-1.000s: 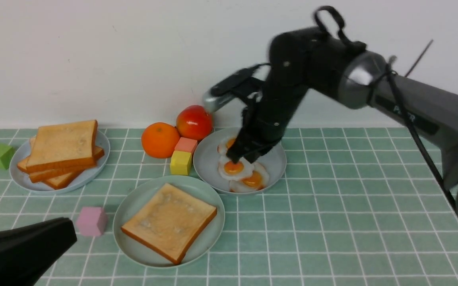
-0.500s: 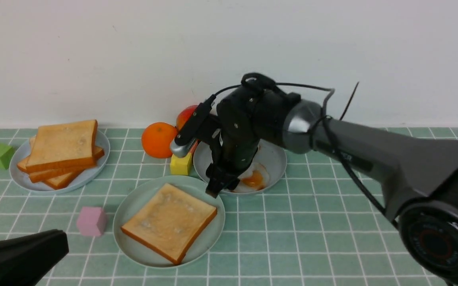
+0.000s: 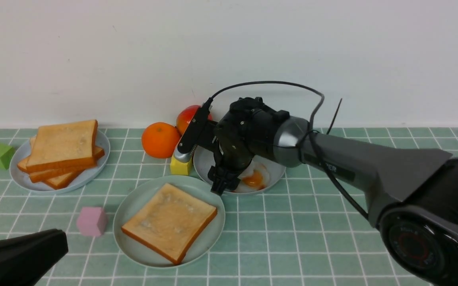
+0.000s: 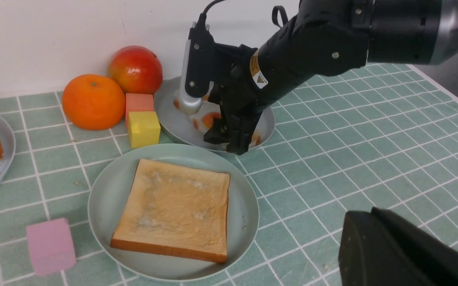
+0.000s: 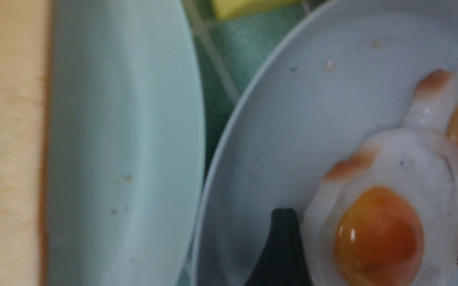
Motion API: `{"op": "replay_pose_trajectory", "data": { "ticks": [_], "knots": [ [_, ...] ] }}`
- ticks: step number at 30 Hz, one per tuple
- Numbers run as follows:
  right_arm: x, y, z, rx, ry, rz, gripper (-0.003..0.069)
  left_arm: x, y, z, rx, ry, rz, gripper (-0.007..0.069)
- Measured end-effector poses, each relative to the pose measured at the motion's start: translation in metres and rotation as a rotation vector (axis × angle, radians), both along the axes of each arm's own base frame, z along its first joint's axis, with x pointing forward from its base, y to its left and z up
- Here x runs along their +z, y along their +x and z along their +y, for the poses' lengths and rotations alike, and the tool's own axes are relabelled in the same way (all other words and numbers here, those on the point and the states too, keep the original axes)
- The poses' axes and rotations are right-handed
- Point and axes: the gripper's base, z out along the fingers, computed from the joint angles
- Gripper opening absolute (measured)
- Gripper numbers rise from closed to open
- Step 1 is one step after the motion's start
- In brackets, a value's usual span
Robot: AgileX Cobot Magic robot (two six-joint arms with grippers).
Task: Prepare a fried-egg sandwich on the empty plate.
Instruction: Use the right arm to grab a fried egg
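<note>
The right gripper (image 3: 223, 186) reaches down over the near edge of the grey-blue plate (image 3: 275, 163) that holds the fried eggs. In the right wrist view its jaws stand wide open, and the two black fingers (image 5: 282, 246) sit on either side of one egg (image 5: 378, 234), an orange yolk in a white ring lying flat on the plate. Whether the fingers touch the egg white cannot be told.

The sandwich is not yet built. The mint-green plate (image 3: 133, 206) lies just beside the egg plate, on the robot's side, and carries a single toast slice (image 3: 169, 220) lying flat with nothing on top.

The left gripper (image 3: 22, 250) stays high at the near left corner, away from the plates, with its jaws closed and empty.

Further left, a stack of toast (image 3: 62, 147) rests on a second grey-blue plate (image 3: 18, 176). An orange (image 3: 160, 140), a red apple (image 3: 187, 117) and a yellow block (image 3: 180, 167) sit near the egg plate, and a pink block (image 3: 91, 221) lies beside the mint-green plate.
</note>
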Motion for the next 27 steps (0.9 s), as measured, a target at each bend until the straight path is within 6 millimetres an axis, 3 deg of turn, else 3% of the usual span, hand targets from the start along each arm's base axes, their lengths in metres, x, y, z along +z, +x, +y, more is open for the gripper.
{"op": "replay_pose_trajectory", "data": {
  "ticks": [11,15,17,19,21,27],
  "knots": [
    [-0.006,0.004,0.002,0.009,-0.004,-0.024,0.0531,0.0,0.0,0.0,0.001,0.002,0.001,0.0024],
    [-0.007,0.003,0.003,0.01,-0.004,-0.02,0.043,0.0,0.0,0.0,0.001,0.002,0.001,0.0029],
    [-0.008,0.002,0.004,0.012,-0.007,-0.018,0.0326,0.0,0.0,0.0,0.001,0.001,0.002,0.0029],
    [-0.004,0.0,0.005,0.012,-0.012,-0.017,0.0156,0.0,0.0,0.0,0.001,0.001,0.002,0.003],
    [-0.002,-0.001,0.004,0.005,-0.017,-0.007,0.0068,0.0,0.0,0.0,0.001,0.001,0.002,0.0031],
    [0.018,-0.006,-0.003,-0.021,-0.035,0.004,0.0054,0.0,0.0,0.0,0.001,0.001,0.002,0.0038]
  ]
}}
